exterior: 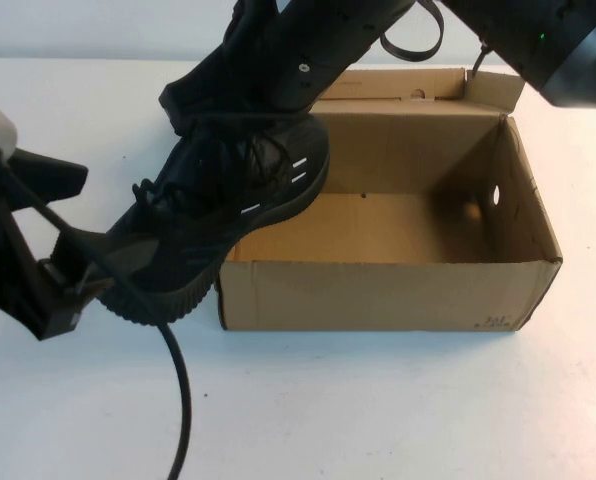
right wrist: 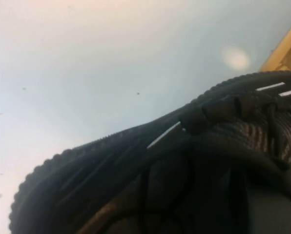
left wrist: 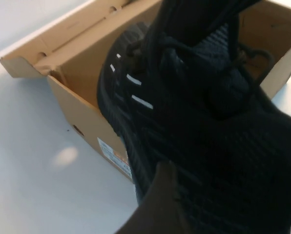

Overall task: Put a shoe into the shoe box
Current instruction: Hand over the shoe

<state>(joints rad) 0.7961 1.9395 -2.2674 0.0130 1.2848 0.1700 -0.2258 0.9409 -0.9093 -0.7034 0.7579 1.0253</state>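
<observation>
The black knit shoe (exterior: pixel 228 200) hangs tilted in the air. Its toe is over the left wall of the brown cardboard shoe box (exterior: pixel 378 290) and its heel (exterior: pixel 138 285) is outside, lower left. My right gripper (exterior: pixel 240 75) reaches down from the upper right and is shut on the shoe's collar. The shoe fills the lower part of the right wrist view (right wrist: pixel 184 165). My left gripper (exterior: pixel 73 235) is at the left by the heel, with its fingers spread. One finger (exterior: pixel 70 290) lies against the heel. The shoe (left wrist: pixel 209 126) and box (left wrist: pixel 82 97) also show in the left wrist view.
The box stands open, lid folded back, its floor (exterior: pixel 378 230) bare, with a round hole (exterior: pixel 495 196) in the right wall. A black cable (exterior: pixel 183 400) runs down from the left arm across the white table (exterior: pixel 378 410).
</observation>
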